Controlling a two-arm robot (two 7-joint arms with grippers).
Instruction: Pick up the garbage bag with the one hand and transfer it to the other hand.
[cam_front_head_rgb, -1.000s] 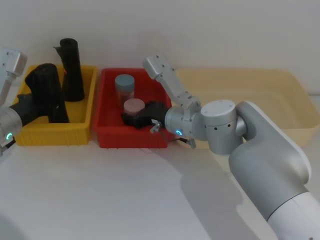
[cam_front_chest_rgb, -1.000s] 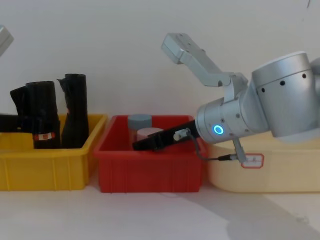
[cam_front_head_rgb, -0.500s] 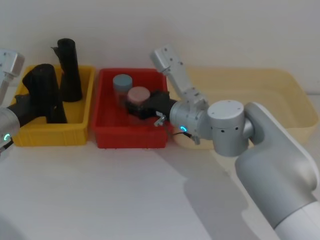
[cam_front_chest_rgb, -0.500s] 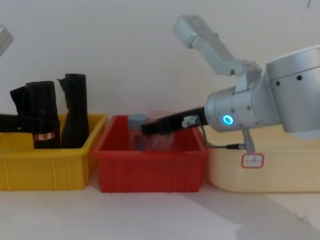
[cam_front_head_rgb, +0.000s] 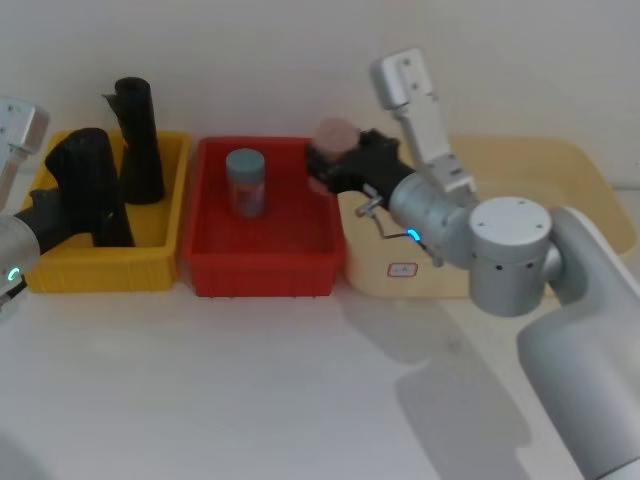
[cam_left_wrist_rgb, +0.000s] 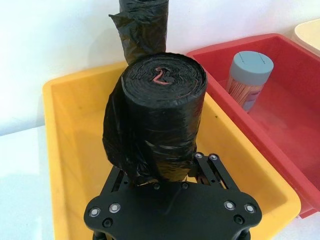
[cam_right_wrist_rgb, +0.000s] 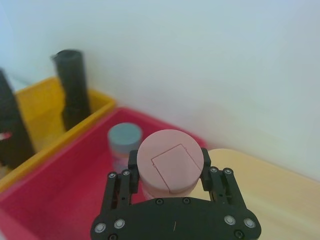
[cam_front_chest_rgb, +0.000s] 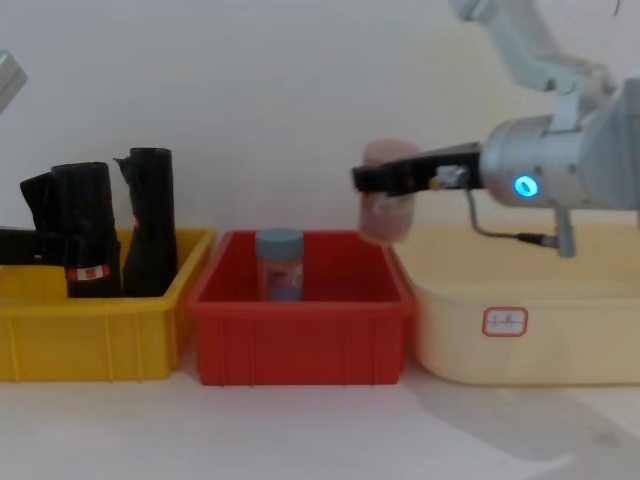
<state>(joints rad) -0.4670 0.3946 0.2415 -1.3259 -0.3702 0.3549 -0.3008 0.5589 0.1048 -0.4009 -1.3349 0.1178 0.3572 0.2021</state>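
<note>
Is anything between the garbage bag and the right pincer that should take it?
Yes. The left pincer is shut on the garbage bag in the yellow bin, but the right pincer is shut on a pink-lidded jar, so its grip is occupied.

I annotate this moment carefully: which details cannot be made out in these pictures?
- Chest view: the bottom of the garbage bag hides behind the front wall of the yellow bin; resting or lifted is unclear.
- Chest view: the pink-lidded jar in the right gripper is blurred.
- Chest view: the print on the label of the beige tub is too small.
</note>
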